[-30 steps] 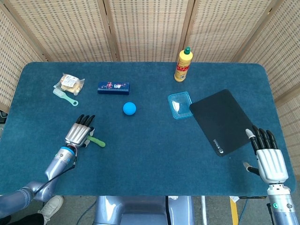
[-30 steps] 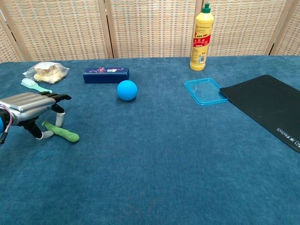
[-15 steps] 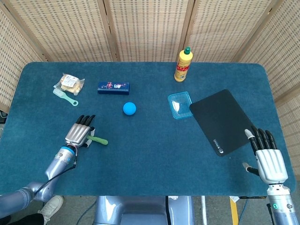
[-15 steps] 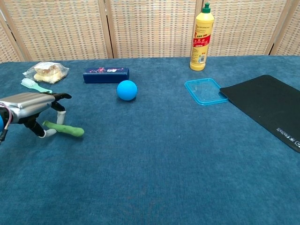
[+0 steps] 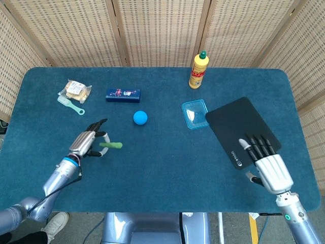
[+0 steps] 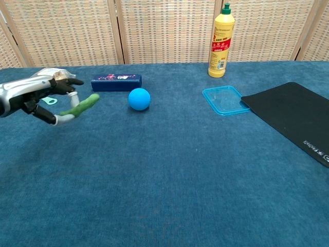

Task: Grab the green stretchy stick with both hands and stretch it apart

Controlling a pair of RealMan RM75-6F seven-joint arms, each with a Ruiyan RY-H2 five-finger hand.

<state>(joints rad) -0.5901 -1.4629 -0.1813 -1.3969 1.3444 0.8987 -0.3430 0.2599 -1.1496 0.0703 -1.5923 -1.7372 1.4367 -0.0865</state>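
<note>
The green stretchy stick [image 5: 110, 145] [image 6: 81, 105] is a short green rod, lifted off the blue table. My left hand [image 5: 87, 142] [image 6: 37, 95] pinches its left end; the rest of the stick juts out to the right, tilted up in the chest view. My right hand [image 5: 267, 165] hovers at the table's right, over the near edge of the black mat [image 5: 238, 129], fingers spread and holding nothing. It lies far from the stick and is outside the chest view.
A blue ball [image 5: 140, 118] [image 6: 139, 99] lies just right of the stick. Behind are a dark blue box [image 5: 123, 94], a snack bag [image 5: 76, 89] with a mint brush [image 5: 71, 105], a yellow bottle [image 5: 198, 70] and a clear blue lid [image 5: 195, 113].
My left hand has lifted the stick off the table and carried it up and to the right. The right hand has moved left and forward onto the mat's edge.
</note>
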